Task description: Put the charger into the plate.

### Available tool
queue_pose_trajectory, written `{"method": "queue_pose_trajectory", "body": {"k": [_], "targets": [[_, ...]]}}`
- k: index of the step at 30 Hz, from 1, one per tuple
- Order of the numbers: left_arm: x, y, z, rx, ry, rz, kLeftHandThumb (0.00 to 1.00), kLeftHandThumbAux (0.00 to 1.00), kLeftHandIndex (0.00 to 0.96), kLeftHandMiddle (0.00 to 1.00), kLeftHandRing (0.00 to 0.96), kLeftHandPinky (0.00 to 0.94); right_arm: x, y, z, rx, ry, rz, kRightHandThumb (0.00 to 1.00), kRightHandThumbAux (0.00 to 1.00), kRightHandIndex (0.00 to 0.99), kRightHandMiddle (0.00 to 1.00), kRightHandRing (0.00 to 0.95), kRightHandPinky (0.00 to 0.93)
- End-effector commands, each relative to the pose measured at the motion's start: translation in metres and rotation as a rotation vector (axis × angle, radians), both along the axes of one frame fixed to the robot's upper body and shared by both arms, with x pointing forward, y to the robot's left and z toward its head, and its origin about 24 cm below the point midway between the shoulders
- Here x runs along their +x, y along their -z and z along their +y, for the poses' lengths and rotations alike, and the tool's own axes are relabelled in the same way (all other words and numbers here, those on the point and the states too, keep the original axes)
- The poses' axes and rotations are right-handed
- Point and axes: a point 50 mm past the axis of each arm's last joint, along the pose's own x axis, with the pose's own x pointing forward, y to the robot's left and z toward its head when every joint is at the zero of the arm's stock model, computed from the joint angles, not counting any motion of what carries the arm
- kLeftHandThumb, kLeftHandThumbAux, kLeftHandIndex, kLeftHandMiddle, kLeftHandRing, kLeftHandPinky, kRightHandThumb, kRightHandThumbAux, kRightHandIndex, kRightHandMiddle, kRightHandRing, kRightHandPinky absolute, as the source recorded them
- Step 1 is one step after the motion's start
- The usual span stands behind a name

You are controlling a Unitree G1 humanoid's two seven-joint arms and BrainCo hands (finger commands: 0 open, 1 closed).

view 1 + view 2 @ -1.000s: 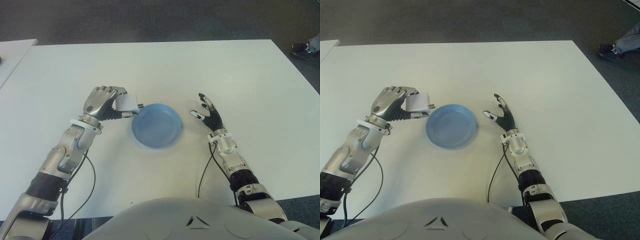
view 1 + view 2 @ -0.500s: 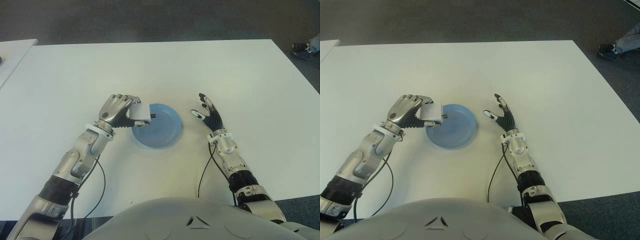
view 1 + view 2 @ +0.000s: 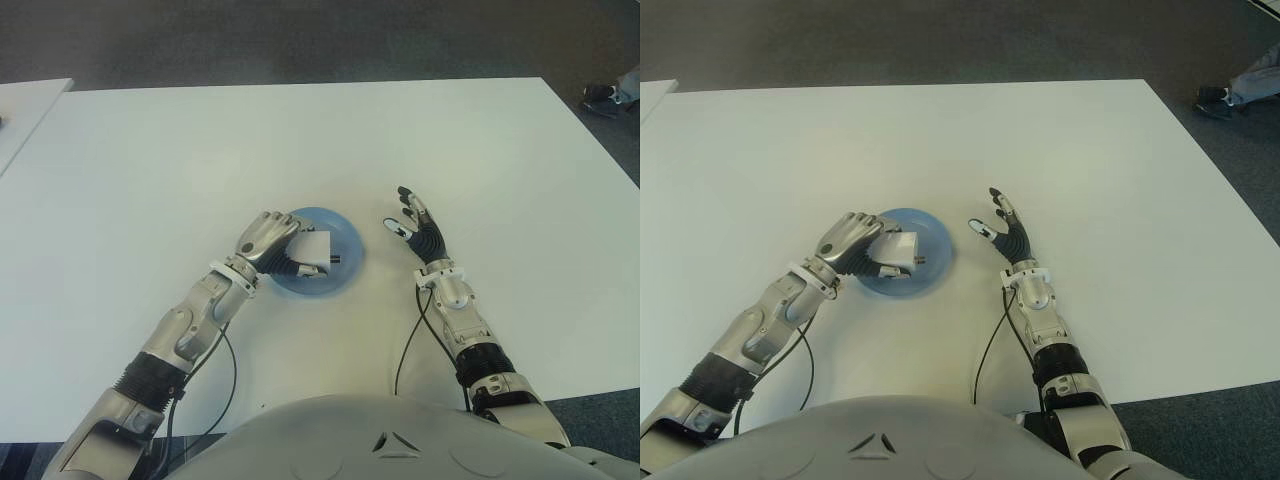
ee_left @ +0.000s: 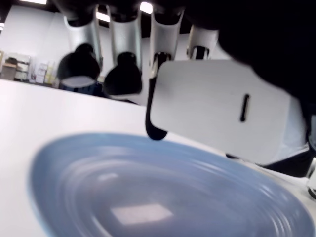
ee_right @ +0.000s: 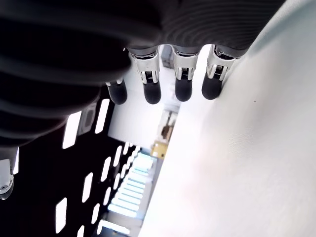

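Left hand (image 3: pixel 268 238) reaches over the near-left rim of the blue plate (image 3: pixel 345 268), its fingers curled around a white charger (image 3: pixel 314 247). The charger is a flat-sided white block, held above the plate's inside with its metal prongs pointing toward the robot's right. In the left wrist view the charger (image 4: pixel 217 106) hangs clear above the plate (image 4: pixel 98 197), with a gap between its lower edge and the blue surface, and the fingers (image 4: pixel 123 34) and thumb grip it from its sides. One face of the block shows a short dark slot.

The plate is shallow and round, and sits on the white table (image 3: pixel 300 140) roughly in the middle, in front of the robot's body. Part of its left side is hidden under the left hand and wrist.

The right hand (image 3: pixel 415 228) shows just to the right of the plate, apart from it, palm turned inward, with its fingers spread and extended and nothing in them. In the right wrist view its fingertips (image 5: pixel 150 94) stand in a straight row above the bare table (image 5: pixel 247 148).

At the far right edge of the eye views, beyond the table, a person's shoe (image 3: pixel 600 97) is on the dark floor (image 3: pixel 300 40).
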Motion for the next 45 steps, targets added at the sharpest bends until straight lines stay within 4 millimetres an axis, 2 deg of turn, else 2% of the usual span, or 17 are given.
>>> {"method": "queue_pose_trajectory", "body": {"k": [1,7,9,11,12,13,14,17,20,23,31,45], "targets": [[0.002,0.004,-0.003,0.007,0.012,0.006,0.731,0.696,0.444,0.843,0.836,0.845,-0.032,0.039,-0.002,0.013,0.021,0.2,0.107,0.43,0.0,0.0,0.0,0.039],[0.001,0.012,-0.01,-0.008,0.026,0.043,0.731,0.696,0.443,0.84,0.833,0.839,-0.032,0.039,-0.002,0.028,0.021,0.206,0.104,0.437,0.0,0.0,0.0,0.035],[0.001,0.015,-0.014,-0.021,0.039,0.066,0.731,0.695,0.443,0.83,0.827,0.813,-0.032,0.039,-0.002,0.031,0.021,0.208,0.101,0.442,0.0,0.0,0.0,0.035],[-0.001,0.018,-0.018,-0.025,0.056,0.086,0.721,0.693,0.434,0.78,0.764,0.719,-0.032,0.039,-0.001,0.034,0.021,0.212,0.099,0.45,0.0,0.0,0.0,0.034],[-0.004,0.022,-0.022,-0.002,0.075,0.1,0.698,0.647,0.389,0.718,0.709,0.658,-0.033,0.039,-0.001,0.035,0.02,0.215,0.098,0.453,0.0,0.0,0.0,0.035],[-0.006,0.024,-0.024,0.017,0.087,0.108,0.616,0.56,0.28,0.505,0.505,0.486,-0.033,0.04,-0.001,0.036,0.019,0.217,0.096,0.459,0.0,0.0,0.0,0.037],[-0.007,0.026,-0.025,0.037,0.098,0.115,0.562,0.505,0.21,0.368,0.372,0.374,-0.033,0.04,-0.001,0.038,0.018,0.218,0.094,0.464,0.0,0.0,0.0,0.039],[-0.007,0.028,-0.025,0.075,0.111,0.124,0.467,0.428,0.09,0.156,0.166,0.194,-0.034,0.04,-0.002,0.04,0.017,0.221,0.091,0.471,0.0,0.0,0.0,0.042],[-0.01,0.029,-0.025,0.097,0.117,0.136,0.405,0.389,0.034,0.061,0.068,0.089,-0.034,0.04,-0.002,0.042,0.015,0.221,0.089,0.473,0.0,0.0,0.001,0.045],[-0.017,0.026,-0.022,0.108,0.124,0.146,0.342,0.348,0.011,0.019,0.022,0.029,-0.035,0.039,-0.002,0.041,0.01,0.219,0.084,0.469,0.0,0.0,0.004,0.039],[-0.019,0.02,-0.018,0.163,0.142,0.153,0.248,0.297,0.0,0.0,0.001,0.001,-0.036,0.039,-0.003,0.029,-0.007,0.205,0.072,0.437,0.0,0.002,0.002,0.002],[-0.013,0.008,-0.006,0.184,0.122,0.097,0.269,0.308,0.0,0.0,0.0,0.0,-0.036,0.04,-0.006,0.009,-0.015,0.186,0.08,0.42,0.0,0.0,0.0,0.0]]}}
